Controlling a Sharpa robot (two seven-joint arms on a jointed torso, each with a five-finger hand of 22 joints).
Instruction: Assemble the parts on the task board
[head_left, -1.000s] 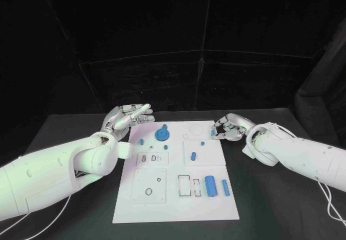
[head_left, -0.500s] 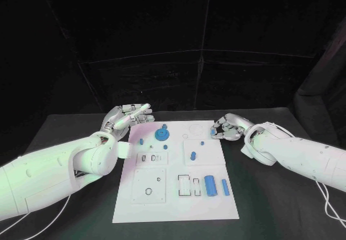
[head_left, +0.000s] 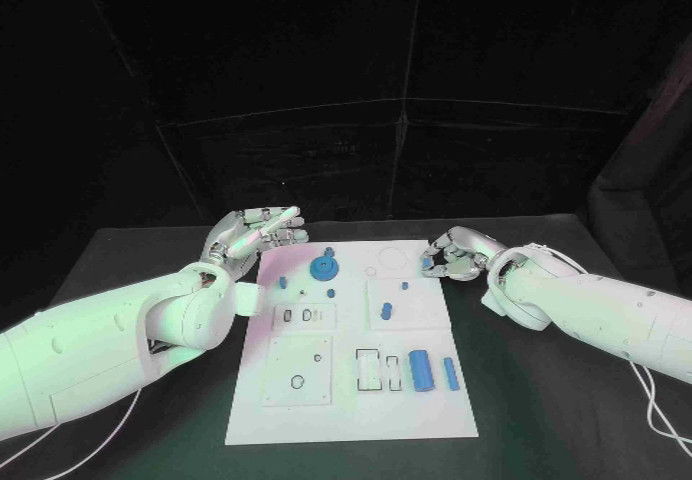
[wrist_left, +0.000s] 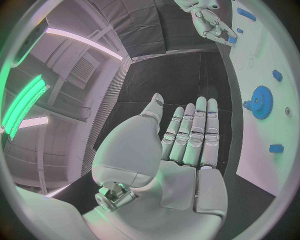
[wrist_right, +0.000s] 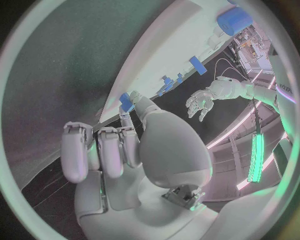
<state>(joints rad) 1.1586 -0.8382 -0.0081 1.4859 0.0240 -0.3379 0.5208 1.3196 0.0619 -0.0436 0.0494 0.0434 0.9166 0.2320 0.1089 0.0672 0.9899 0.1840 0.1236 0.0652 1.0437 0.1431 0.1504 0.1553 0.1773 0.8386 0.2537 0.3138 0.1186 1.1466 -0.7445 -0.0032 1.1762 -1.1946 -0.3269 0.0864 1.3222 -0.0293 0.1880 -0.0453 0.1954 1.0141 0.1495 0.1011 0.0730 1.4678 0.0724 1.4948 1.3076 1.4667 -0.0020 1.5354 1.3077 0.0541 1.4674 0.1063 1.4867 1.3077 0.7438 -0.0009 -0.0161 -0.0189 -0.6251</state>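
The white task board (head_left: 353, 400) lies in the middle of the black table. My right hand (head_left: 459, 252) hovers at the board's far right corner and pinches a small blue part (wrist_right: 127, 101) between thumb and a finger, the other fingers curled. My left hand (head_left: 260, 232) floats off the far left corner, fingers straight and apart, holding nothing. On the board's far part stands a blue gear (head_left: 326, 267), also in the left wrist view (wrist_left: 260, 102). A blue cylinder (head_left: 421, 370) and a thin blue bar (head_left: 451, 374) lie at the near right.
Several small blue parts lie scattered over the board's far half, one of them an oblong piece (head_left: 387, 312). Rectangular slots (head_left: 371, 369) and an oval hole (head_left: 297, 383) mark the near half. Black table (head_left: 562, 400) surrounds the board.
My right hand has stayed at the board's far right corner, still pinching the small blue part. The left hand has stayed in place.
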